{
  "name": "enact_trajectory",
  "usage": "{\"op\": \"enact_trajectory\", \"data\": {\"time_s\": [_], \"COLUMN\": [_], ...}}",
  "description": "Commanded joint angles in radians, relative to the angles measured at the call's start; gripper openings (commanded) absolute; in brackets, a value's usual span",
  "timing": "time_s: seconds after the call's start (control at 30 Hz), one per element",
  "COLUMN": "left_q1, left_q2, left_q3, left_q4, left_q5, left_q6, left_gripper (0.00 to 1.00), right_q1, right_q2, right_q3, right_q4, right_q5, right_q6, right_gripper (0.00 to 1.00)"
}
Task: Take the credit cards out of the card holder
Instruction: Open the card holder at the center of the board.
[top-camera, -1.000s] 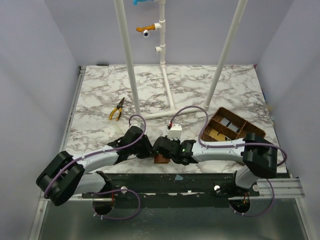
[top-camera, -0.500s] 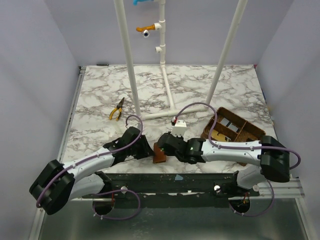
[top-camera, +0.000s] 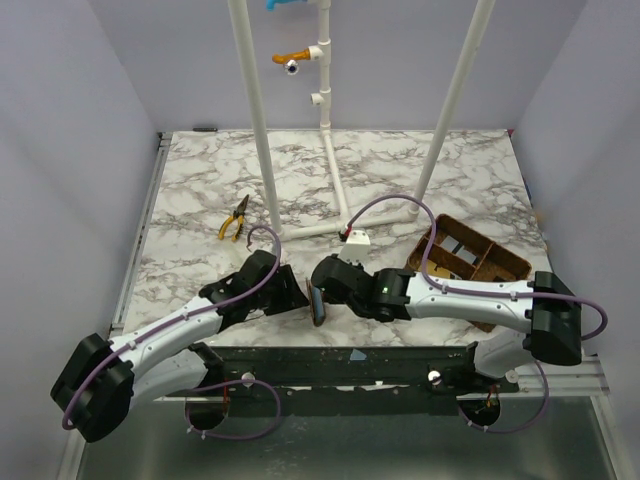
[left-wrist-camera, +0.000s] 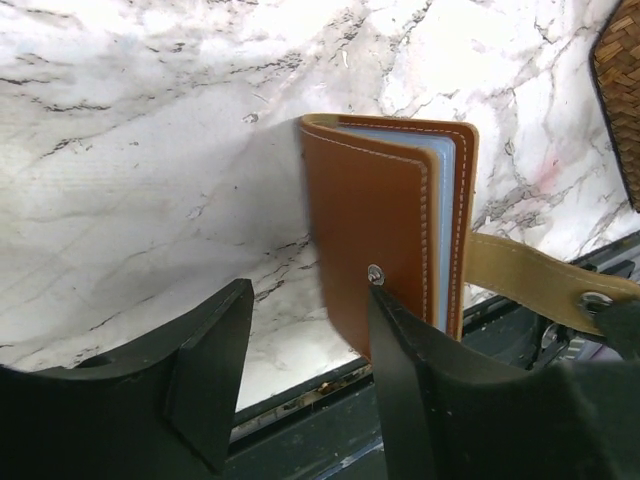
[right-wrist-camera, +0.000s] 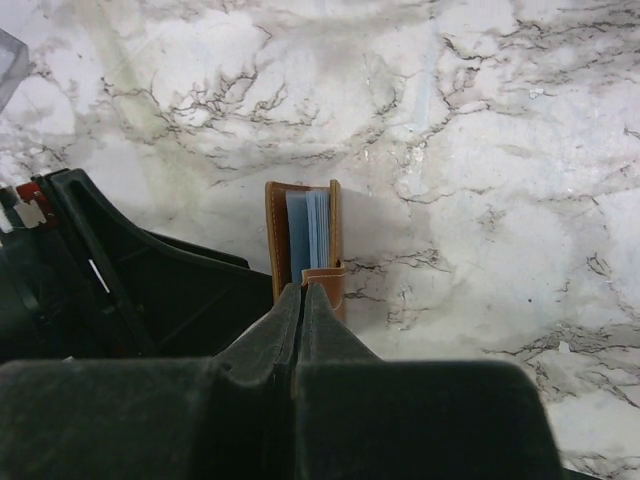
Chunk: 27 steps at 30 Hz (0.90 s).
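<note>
Robot lab cell; plain walls (top-camera: 60, 150) box a marble table (top-camera: 190, 180); pipe frame (top-camera: 253, 100).

The card holder (top-camera: 318, 303) stands on table (top-camera: 200, 180), left of basket (top-camera: 470, 255).

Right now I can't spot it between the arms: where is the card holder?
Top view: the card holder is upright at the near table edge, centre, its tab pinched by the right gripper, the open left gripper just to its left.
</note>
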Motion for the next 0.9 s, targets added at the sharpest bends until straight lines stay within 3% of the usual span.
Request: {"op": "enact_trajectory", "data": {"time_s": [0.0,0.23,0.57,0.87], "left_q1": [-0.004,-0.003,-0.003,-0.004], "left_q2": [-0.028,-0.09,-0.048,0.003], "left_q3": [0.01,-0.012,-0.021,0.021], "left_q4": [-0.031,-0.068,-0.03,-0.016], "left_q5": [-0.04,-0.083,-0.059,-0.034], "left_q6": [0.006,0.002,0.013,0.044], "left_gripper": [0.52,0.52,0.5,0.41], "right_q1": [0.003,0.003,0.002,-0.006], "right_q2": [-0.004,-0.005,-0.031,-0.097], "right_q3": [0.053,0.068,0.059,-0.093], "right_q4": [-0.044,-0.083,-0.17,-0.374], "right_q5": [0.049,0.064,0.106,0.191], "right_q6": [-0.02,-0.01,0.044,0.178], "right_gripper": [0.01,0.01,0.01,0.01]}}
